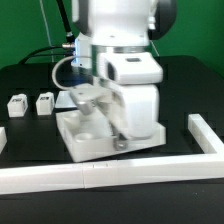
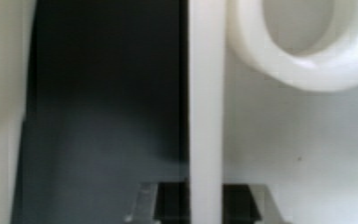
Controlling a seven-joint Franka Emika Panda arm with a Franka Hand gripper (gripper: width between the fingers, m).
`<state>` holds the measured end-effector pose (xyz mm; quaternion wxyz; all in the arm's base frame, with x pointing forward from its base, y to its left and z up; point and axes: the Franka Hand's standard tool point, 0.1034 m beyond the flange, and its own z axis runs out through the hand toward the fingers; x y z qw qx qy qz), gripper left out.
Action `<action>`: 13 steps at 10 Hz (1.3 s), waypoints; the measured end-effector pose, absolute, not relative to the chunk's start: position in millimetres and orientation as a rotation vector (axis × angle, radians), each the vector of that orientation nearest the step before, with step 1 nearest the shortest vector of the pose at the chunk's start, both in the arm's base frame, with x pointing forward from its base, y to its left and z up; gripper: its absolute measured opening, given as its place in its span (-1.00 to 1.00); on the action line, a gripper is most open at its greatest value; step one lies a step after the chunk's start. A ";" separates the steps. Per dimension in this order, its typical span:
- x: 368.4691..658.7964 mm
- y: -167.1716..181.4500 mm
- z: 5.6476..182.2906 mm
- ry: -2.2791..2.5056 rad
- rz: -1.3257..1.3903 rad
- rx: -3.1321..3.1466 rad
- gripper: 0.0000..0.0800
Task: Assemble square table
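Note:
The white square tabletop (image 1: 84, 141) lies on the black table in the middle of the exterior view, its underside with raised rim and corner sockets facing up. My gripper (image 1: 117, 136) reaches down onto it at its front side. In the wrist view the tabletop's raised rim (image 2: 202, 90) runs straight between my dark fingers (image 2: 169, 201), which press on it from both sides. A round corner socket (image 2: 293, 55) shows beside the rim. Two small white tagged legs (image 1: 17, 104) (image 1: 44, 102) stand at the exterior view's left. The other legs are hidden.
The long white border wall (image 1: 100, 176) runs along the front and turns up at the exterior view's right (image 1: 206, 133). The arm's bulky white body (image 1: 130, 70) hides the table behind the slab. Cables lie at the back left (image 1: 60, 62).

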<state>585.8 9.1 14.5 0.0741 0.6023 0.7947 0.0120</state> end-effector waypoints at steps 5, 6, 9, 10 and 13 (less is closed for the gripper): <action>583.9 20.6 13.3 2.597 0.035 1.421 -0.84; 577.8 31.1 10.1 2.693 0.019 1.243 -0.84; 576.3 78.4 15.3 2.836 0.100 0.856 -0.84; 574.7 73.6 13.9 2.868 0.069 0.748 -0.84; 569.6 79.0 8.6 2.969 -0.015 0.271 -0.84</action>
